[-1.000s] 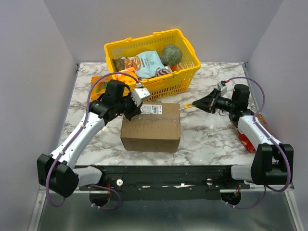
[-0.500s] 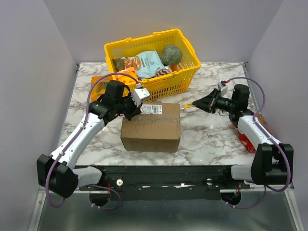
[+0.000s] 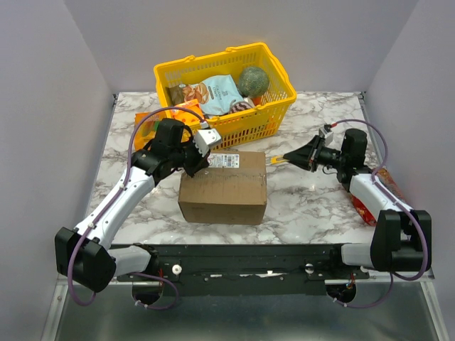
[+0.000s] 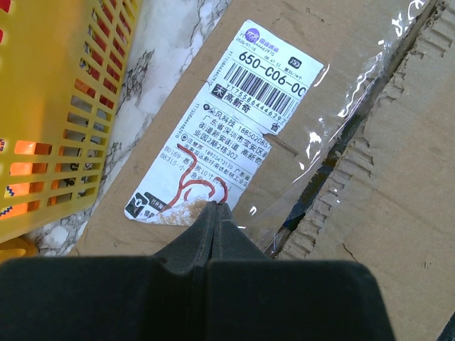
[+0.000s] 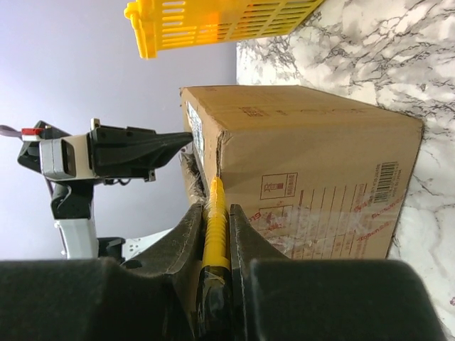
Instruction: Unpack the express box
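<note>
Marble table [image 3: 313, 206], yellow basket [image 3: 277, 106] at far side w/ snack bags in it. Express box [image 3: 224, 188] sits mid-table, just in front of basket, flaps down, long axis L–R across the arms. White label [image 4: 234, 121] on far-left part of top. Taped centre seam [image 4: 334, 149] runs along the long axis; tape there looks ragged, dark gap showing, but can't tell how far it is cut. L gripper [image 4: 215, 207] over the label's near corner, fingers pressed together, nothing between them; looks to be touching or just above the cardboard, prob. bracing the box. R gripper [image 5: 215, 210] off the box's right end, pinching a yellow-handled cutter [image 5: 215, 220]. Key relation: box lies straight to the left of R fingers, cutter tip [image 3: 274, 160] at the right-end top edge, roughly in line w/ the seam. Judgement: R arm is the one placed to act; next stroke would need to run leftward along the seam, toward L gripper, so watch clearance there.
</note>
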Action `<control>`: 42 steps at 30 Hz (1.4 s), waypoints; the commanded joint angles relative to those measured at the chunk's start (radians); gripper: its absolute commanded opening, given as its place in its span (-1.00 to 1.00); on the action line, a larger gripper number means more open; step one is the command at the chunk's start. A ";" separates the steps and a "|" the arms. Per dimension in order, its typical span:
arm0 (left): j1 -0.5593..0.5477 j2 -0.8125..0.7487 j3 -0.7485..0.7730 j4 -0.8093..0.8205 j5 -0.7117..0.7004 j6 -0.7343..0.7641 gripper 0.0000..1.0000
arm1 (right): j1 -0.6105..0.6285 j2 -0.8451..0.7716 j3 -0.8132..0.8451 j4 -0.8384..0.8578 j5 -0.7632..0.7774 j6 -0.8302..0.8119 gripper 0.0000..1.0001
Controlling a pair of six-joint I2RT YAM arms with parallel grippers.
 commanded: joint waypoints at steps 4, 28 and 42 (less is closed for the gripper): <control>-0.022 0.038 -0.058 -0.027 -0.004 -0.032 -1.00 | 0.010 -0.003 -0.010 -0.057 -0.054 0.074 -0.99; -0.106 -0.036 0.273 -0.142 -0.046 -0.014 -1.00 | 0.010 -0.051 0.073 -0.316 0.005 -0.073 -0.99; -0.458 -0.426 -0.421 0.481 -0.076 0.384 -0.26 | 0.009 0.004 0.010 -0.014 0.007 0.043 -0.99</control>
